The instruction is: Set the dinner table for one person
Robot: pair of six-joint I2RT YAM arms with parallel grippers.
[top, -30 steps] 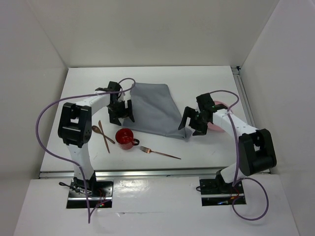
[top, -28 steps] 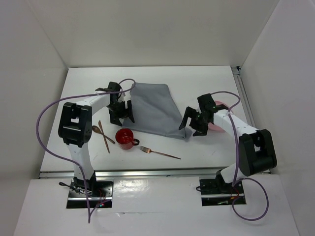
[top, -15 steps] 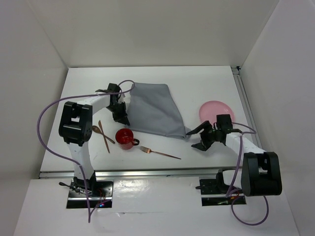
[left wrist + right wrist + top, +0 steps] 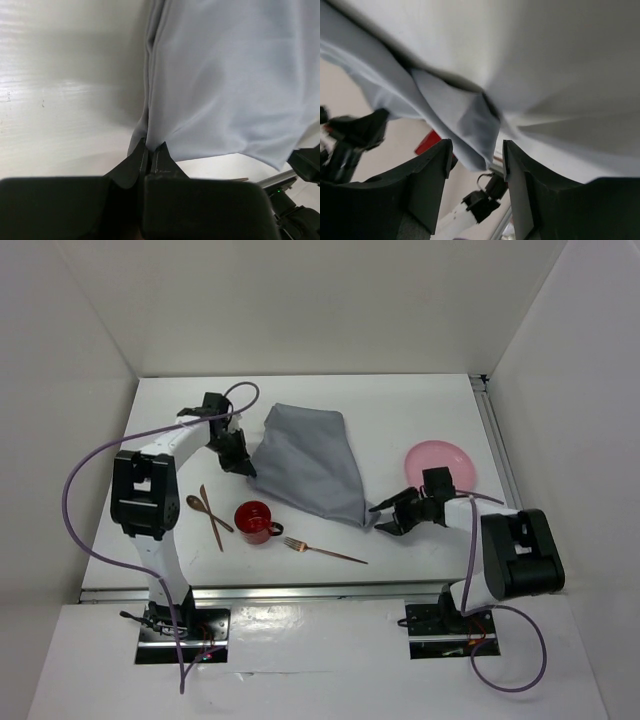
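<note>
Top external view: the white dinner table (image 4: 420, 410) fills the floor of the white-walled cell, with both arms reaching over it from its near edge. A rumpled grey cloth (image 4: 310, 465) lies between the two grippers. The left gripper (image 4: 240, 462) sits at the cloth's left edge. The left wrist view shows its fingertips (image 4: 150, 152) pressed together on a pinch of that grey edge, the fabric spreading away ahead of them over the tabletop. The right gripper (image 4: 388, 520) is low at the cloth's near right corner. In the right wrist view its two fingers (image 4: 427, 185) stand apart, the folded corner (image 4: 470, 135) hanging in the gap between them; whether either finger touches the fabric cannot be told.

Behind the right gripper, towards the table's far right, rests a pink plate (image 4: 441, 462), apart from the cloth. Near the left gripper, on its base side, stands a red mug (image 4: 254, 521), just off the cloth's near edge. A copper-coloured fork (image 4: 325, 551) lies to the mug's right. A spoon (image 4: 205, 510) crossed with a slim utensil (image 4: 212, 520) lies to the mug's left.
</note>
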